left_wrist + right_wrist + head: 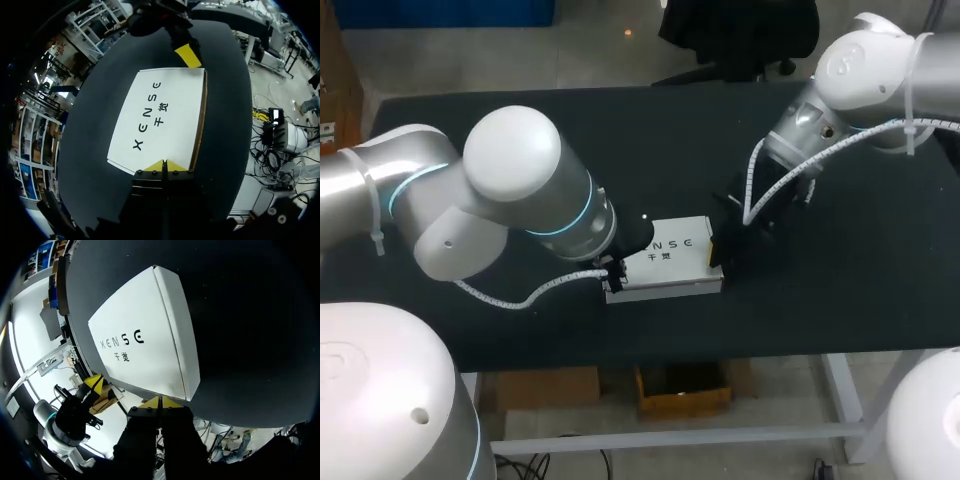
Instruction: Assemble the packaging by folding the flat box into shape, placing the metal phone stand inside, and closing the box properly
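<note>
A white box (665,258) with dark lettering on its lid lies closed, in folded-up shape, at the middle of the black table. My left gripper (612,270) is shut, its yellow tips together against the box's left end. My right gripper (717,250) is shut at the box's right end. In the left wrist view the box (160,117) lies straight ahead of the left gripper (164,166), with the right gripper's yellow tip (188,55) at its far end. In the right wrist view the box (142,347) lies ahead of the right gripper (160,402). No phone stand shows.
The black table top (840,300) stretches bare around the box on all sides. Its front edge (720,355) runs a short way in front of the box. My left arm's elbow (520,190) bulks over the table's left half.
</note>
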Robot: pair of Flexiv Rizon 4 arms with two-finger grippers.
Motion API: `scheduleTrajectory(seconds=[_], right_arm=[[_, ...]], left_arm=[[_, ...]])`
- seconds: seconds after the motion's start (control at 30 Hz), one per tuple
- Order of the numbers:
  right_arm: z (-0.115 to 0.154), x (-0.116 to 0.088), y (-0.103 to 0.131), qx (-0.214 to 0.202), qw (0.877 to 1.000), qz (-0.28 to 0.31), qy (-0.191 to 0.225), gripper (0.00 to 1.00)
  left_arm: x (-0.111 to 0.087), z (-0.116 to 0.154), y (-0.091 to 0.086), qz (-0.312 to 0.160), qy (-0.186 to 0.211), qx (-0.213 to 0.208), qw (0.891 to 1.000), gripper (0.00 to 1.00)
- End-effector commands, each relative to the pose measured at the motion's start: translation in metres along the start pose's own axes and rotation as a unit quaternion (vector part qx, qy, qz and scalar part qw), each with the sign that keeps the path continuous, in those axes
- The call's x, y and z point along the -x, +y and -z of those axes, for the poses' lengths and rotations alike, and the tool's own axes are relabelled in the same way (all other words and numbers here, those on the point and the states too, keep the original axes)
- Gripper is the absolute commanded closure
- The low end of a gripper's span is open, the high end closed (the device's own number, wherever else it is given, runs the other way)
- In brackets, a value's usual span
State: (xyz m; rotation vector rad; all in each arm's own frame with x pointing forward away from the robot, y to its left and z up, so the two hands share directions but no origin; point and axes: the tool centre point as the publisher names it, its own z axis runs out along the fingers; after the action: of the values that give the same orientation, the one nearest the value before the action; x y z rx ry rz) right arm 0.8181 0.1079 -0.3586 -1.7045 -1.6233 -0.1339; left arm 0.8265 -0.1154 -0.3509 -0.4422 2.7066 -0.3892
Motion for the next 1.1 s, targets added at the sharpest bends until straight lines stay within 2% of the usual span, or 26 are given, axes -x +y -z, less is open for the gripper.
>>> scheduleTrajectory(seconds=[0.03,0.23,0.43,0.53,0.77,0.8,0.83,0.87,0.9,0.93,0.97,1.0,1.03,1.07,1.1], right_arm=[[-0.004,0.002,-0.002,0.006,1.0,0.0,-0.001,1.0],[-0.015,0.011,0.013,-0.015,1.0,-0.013,0.001,1.0],[-0.02,0.013,0.017,-0.023,1.0,-0.017,0.0,1.0],[-0.015,0.012,0.013,-0.018,1.0,-0.009,0.006,1.0],[0.016,0.0,-0.012,0.024,0.999,0.017,0.017,1.0],[0.021,-0.001,-0.014,0.03,0.999,0.019,0.018,1.0],[0.025,-0.001,-0.015,0.035,0.999,0.02,0.02,1.0],[0.03,0.0,-0.016,0.039,0.999,0.022,0.023,0.95],[0.034,0.001,-0.015,0.042,0.999,0.023,0.024,0.89],[0.04,0.002,-0.016,0.049,0.998,0.028,0.028,0.76],[0.043,0.002,-0.016,0.052,0.998,0.033,0.032,0.68],[0.049,0.003,-0.018,0.063,0.997,0.034,0.032,0.53],[0.054,0.004,-0.018,0.071,0.996,0.041,0.036,0.33],[0.06,0.005,-0.019,0.079,0.995,0.047,0.04,0.05],[0.064,0.007,-0.018,0.085,0.995,0.045,0.04,0.0]], left_arm=[[-0.004,-0.005,0.001,0.0,-0.002,0.005,1.0,1.0],[-0.004,-0.022,0.005,0.007,0.021,0.008,1.0,1.0],[-0.004,-0.025,0.008,0.012,0.026,0.01,1.0,1.0],[-0.004,-0.017,0.006,0.012,0.019,0.009,1.0,1.0],[-0.007,0.015,-0.007,0.015,-0.009,0.01,1.0,1.0],[-0.008,0.019,-0.009,0.017,-0.01,0.011,1.0,0.93],[-0.008,0.022,-0.01,0.02,-0.01,0.012,1.0,0.72],[-0.009,0.026,-0.012,0.025,-0.01,0.014,1.0,0.31],[-0.011,0.028,-0.013,0.027,-0.01,0.015,0.999,0.04],[-0.013,0.032,-0.014,0.032,-0.008,0.016,0.999,0.0],[-0.014,0.033,-0.014,0.038,-0.008,0.018,0.999,0.0],[-0.017,0.037,-0.015,0.047,-0.006,0.024,0.999,0.0],[-0.019,0.04,-0.016,0.057,-0.003,0.028,0.998,0.0],[-0.023,0.043,-0.017,0.066,-0.001,0.035,0.997,0.0],[-0.028,0.046,-0.019,0.081,-0.001,0.049,0.995,0.0]])
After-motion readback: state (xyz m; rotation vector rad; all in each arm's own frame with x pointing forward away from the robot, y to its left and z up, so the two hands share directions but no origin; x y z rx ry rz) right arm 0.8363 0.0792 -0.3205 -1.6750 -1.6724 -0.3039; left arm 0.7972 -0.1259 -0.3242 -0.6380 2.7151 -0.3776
